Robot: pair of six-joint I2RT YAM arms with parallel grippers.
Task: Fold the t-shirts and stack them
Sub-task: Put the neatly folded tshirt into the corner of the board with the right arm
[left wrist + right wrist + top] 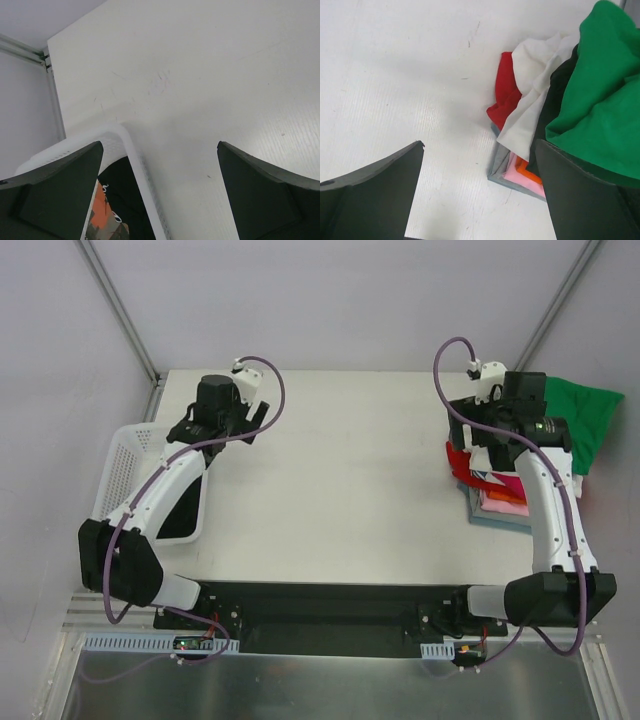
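Both claws hang with their fingers spread wide and nothing between them. The left claw hovers over the far corner of the white basket, where a black shirt with an orange print lies bunched at the bottom. The right claw hangs just beside the pile of shirts on the right side of the table. Flat pink and orange pieces sit on a grey layer at the base. A red shirt, a white shirt and something dark are slumped loosely on top, and the green shirt is heaped over them toward the table's edge.

It all looks like light, limp cloth that will sag from wherever it's pinched and drag its neighbours along. I'd go for a raised ridge of the green one, since it lies uppermost, and pinch shallow so the white underneath isn't caught. For the black one, I'd grab a top wrinkle and lift straight up, as the mesh wall could snag it.
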